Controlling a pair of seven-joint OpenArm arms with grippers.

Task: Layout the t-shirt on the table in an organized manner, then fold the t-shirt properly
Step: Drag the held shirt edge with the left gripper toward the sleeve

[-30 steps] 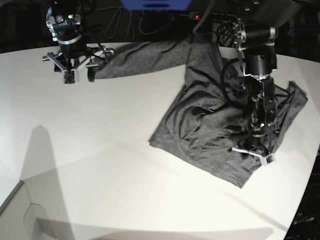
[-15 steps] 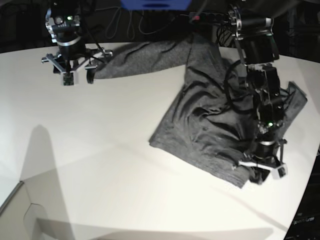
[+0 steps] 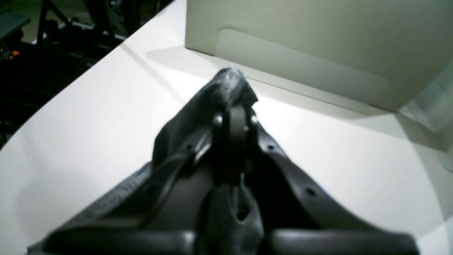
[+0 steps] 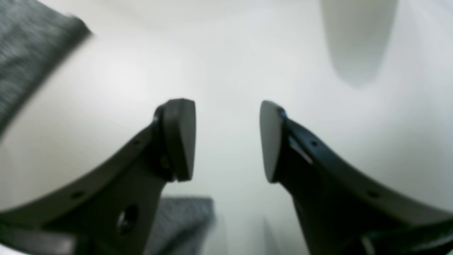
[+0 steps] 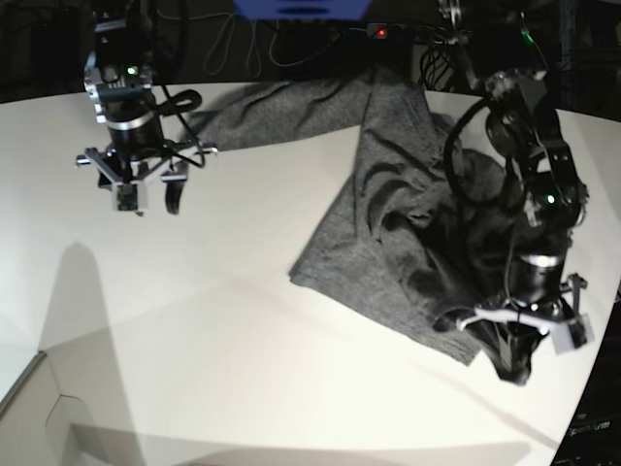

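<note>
The left gripper (image 3: 231, 106) pinches the t-shirt (image 5: 408, 233) corner, probably to spread it; the right gripper (image 4: 226, 140), near its sleeve, gapes empty.

T-shirt (image 5: 388, 233): heathered dark grey knit cloth, matt, soft, fine speckled weave visible close up. Worktop (image 5: 213, 320): smooth white surface, slight sheen, takes soft shadows. Left end effector (image 3: 231, 117) and right end effector (image 4: 226, 141): black plastic fingers, matt, smooth, with small holes; flat pads (image 4: 182, 138) look dull.
</note>
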